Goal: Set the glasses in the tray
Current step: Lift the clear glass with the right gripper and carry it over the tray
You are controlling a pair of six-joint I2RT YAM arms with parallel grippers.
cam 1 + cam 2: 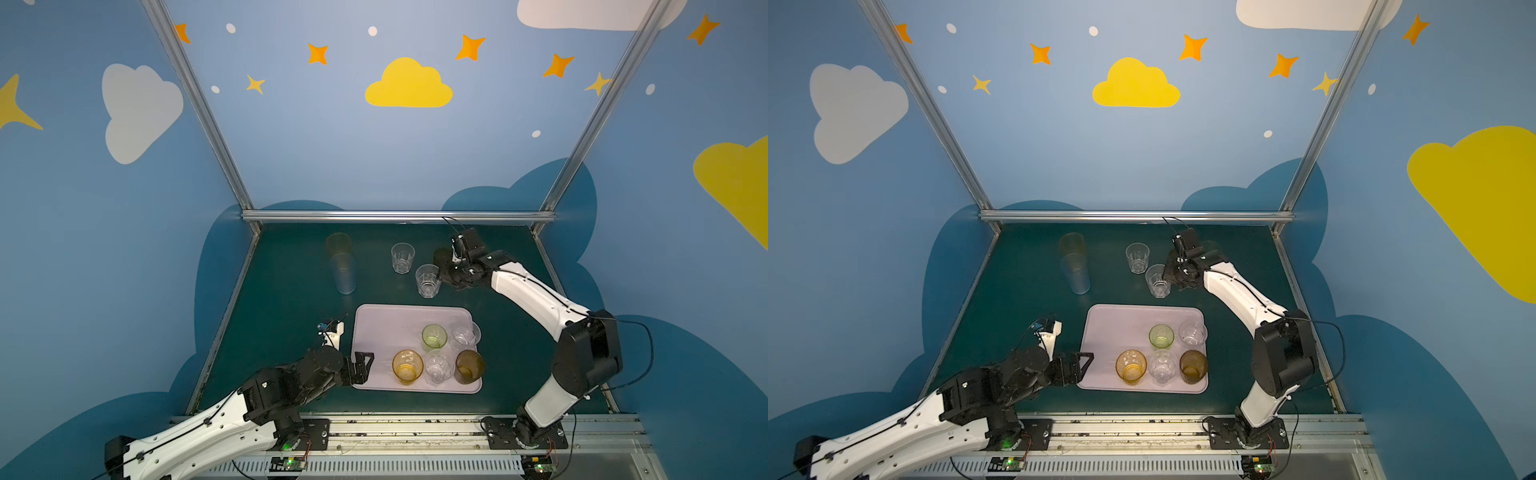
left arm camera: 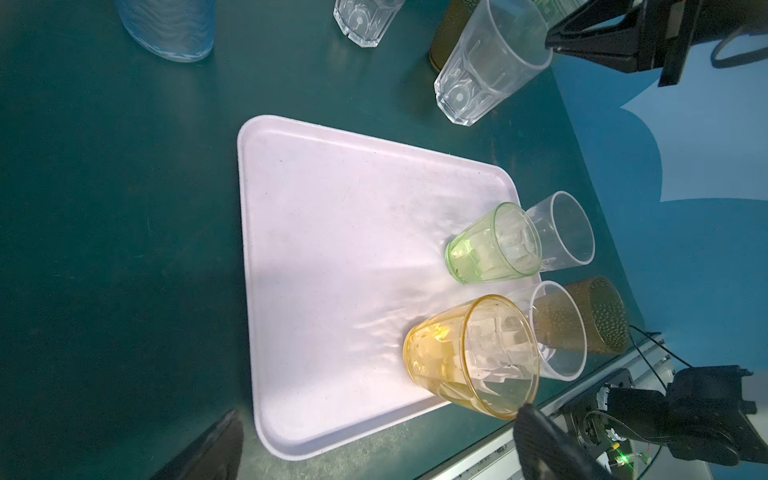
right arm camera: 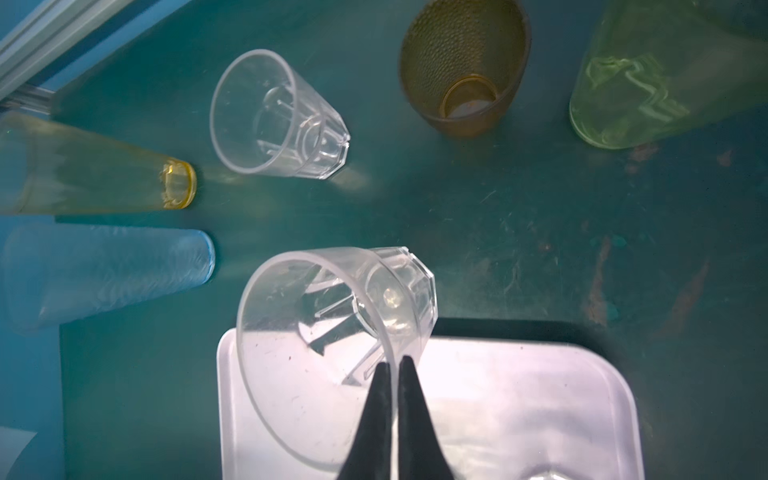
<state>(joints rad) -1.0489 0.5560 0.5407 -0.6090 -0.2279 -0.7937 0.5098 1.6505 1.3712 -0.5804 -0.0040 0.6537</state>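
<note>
My right gripper is shut, pinching the rim of a short clear faceted glass just behind the tray's far edge; both top views show this glass. I cannot tell whether its base touches the table. The pale lilac tray holds several glasses: green, amber, brown and two clear ones. My left gripper stands open and empty at the tray's near left corner.
On the green table behind the tray stand another clear glass, a tall blue one and a tall orange one. A brown glass and a tall green one stand near my right gripper.
</note>
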